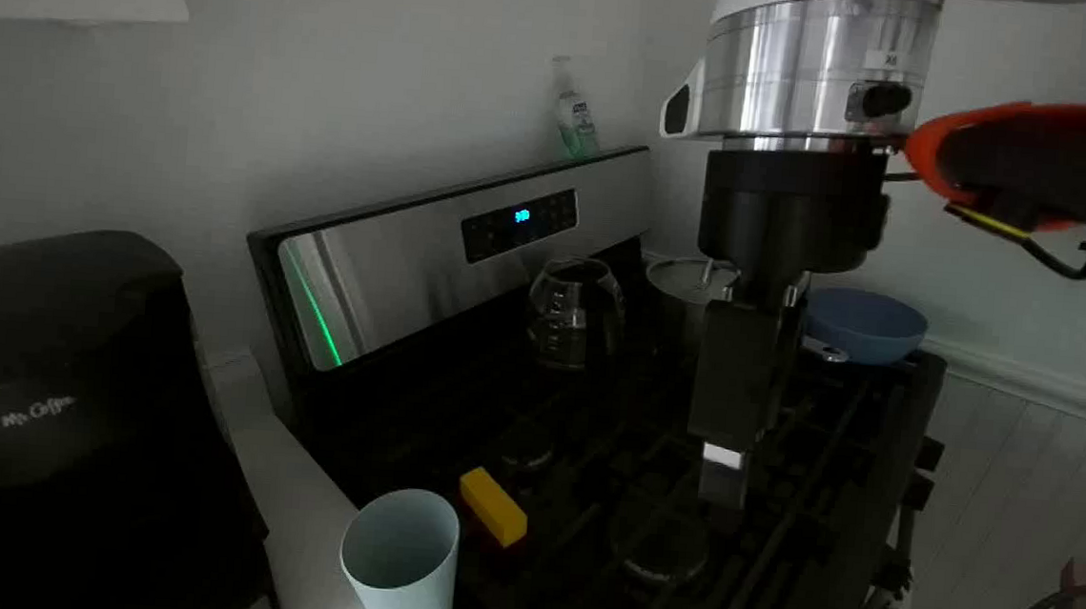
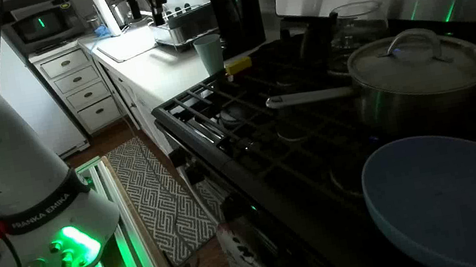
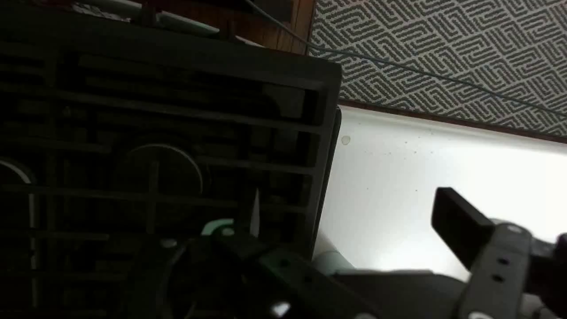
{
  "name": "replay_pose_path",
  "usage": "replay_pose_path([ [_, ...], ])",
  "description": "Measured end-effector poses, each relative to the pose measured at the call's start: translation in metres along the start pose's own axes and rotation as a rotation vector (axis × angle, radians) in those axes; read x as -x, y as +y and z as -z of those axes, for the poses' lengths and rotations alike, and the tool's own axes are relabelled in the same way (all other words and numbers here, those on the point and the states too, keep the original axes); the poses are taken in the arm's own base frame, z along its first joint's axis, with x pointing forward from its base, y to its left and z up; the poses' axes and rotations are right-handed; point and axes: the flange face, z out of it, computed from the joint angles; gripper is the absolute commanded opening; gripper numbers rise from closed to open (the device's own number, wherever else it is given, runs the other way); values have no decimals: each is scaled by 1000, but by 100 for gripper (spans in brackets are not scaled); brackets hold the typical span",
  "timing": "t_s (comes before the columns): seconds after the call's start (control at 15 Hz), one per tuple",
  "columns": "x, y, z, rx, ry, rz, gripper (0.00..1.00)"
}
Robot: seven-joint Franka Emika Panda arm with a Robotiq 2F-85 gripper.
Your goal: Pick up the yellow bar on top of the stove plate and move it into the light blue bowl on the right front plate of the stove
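The yellow bar [image 1: 493, 506] lies at the counter-side edge of the stove, beside the pale cup; it also shows in an exterior view [image 2: 238, 65]. It does not show in the wrist view. The light blue bowl [image 1: 866, 327] stands at the opposite end of the stove [image 1: 391, 284]; it appears large and empty in an exterior view [image 2: 458, 199]. My gripper [image 1: 723, 484] points down above the grates, apart from the bar. In the wrist view my gripper [image 3: 350, 217] is open, fingers wide apart with nothing between them; it also shows in an exterior view [image 2: 147, 19].
The pale cup [image 1: 401, 562] stands on the counter [image 2: 161, 71] right beside the bar. A lidded metal pot [image 2: 418, 66] with its handle stretched over the grates and a glass carafe [image 1: 576, 316] stand at the back. A black coffee maker [image 1: 50, 385] is on the counter.
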Motion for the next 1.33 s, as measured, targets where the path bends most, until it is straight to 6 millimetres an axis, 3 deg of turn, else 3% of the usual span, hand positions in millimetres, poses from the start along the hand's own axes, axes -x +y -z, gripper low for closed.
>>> replay_pose_path([
  [0.2,-2,3,0,9,10,-16,100],
  [0.33,-13,19,0,38,65,-75,100],
  [0.53,-45,71,-11,86,171,-175,100],
  [0.8,-77,133,-53,93,175,-306,100],
  [1.07,-90,140,-62,88,162,-328,100],
  [1.33,-106,128,-77,66,169,-287,100],
])
